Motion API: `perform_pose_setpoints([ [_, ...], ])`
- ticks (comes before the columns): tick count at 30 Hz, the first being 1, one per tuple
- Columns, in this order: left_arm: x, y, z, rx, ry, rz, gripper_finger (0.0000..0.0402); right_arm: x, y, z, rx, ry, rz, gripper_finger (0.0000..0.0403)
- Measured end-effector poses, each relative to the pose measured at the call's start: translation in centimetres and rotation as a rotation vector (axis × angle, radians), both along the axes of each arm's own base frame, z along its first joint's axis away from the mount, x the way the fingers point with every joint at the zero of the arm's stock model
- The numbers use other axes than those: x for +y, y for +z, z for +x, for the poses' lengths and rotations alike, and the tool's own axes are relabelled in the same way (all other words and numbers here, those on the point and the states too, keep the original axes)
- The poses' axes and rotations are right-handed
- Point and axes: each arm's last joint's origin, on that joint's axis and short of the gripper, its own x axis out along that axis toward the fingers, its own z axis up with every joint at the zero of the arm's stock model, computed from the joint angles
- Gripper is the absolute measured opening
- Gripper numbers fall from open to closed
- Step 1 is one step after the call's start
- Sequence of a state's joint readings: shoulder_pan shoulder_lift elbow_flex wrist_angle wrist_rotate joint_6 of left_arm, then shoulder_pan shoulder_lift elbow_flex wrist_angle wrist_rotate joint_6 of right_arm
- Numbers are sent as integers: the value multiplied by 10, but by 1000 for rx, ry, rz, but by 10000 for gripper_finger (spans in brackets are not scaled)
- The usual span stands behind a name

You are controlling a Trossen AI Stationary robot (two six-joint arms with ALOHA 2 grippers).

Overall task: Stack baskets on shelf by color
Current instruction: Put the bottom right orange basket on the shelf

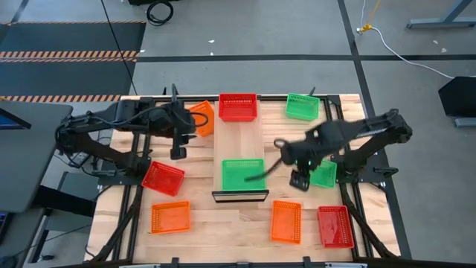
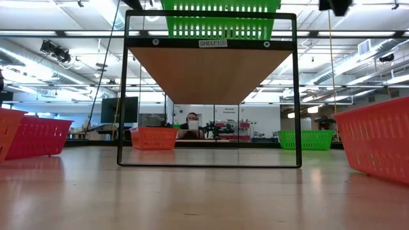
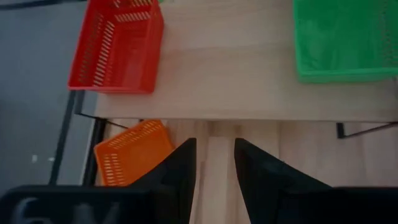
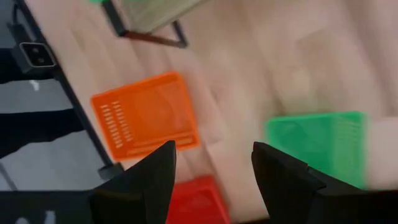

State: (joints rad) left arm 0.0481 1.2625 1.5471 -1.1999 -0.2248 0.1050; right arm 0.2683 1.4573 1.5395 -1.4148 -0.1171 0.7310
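Above the counter (image 1: 201,223), the right end effector (image 4: 214,171), spread and empty, hovers near a green basket (image 1: 324,173), likely light, stiff mesh best pinched by its rim, while another green basket (image 1: 242,173) sits on the shelf (image 1: 242,138).

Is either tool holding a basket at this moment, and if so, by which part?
Nothing is held. The left tool is open with only bare wood between its fingers. The right tool is also open and empty.

a green basket (image 1: 242,174) and a red basket (image 1: 238,107) are carried at opposite ends of the shelf (image 1: 242,144).
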Motion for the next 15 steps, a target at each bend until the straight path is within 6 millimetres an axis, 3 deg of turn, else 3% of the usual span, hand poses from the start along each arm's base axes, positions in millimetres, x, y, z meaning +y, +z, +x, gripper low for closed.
perform_pose_setpoints([
  [6, 11, -1, -1, 0, -13, -101, 117, 36, -49, -4, -9, 52, 35, 215],
  [15, 28, -3, -7, 36, 63, -111, 117, 63, -105, -15, -23, 95, 32, 212],
])
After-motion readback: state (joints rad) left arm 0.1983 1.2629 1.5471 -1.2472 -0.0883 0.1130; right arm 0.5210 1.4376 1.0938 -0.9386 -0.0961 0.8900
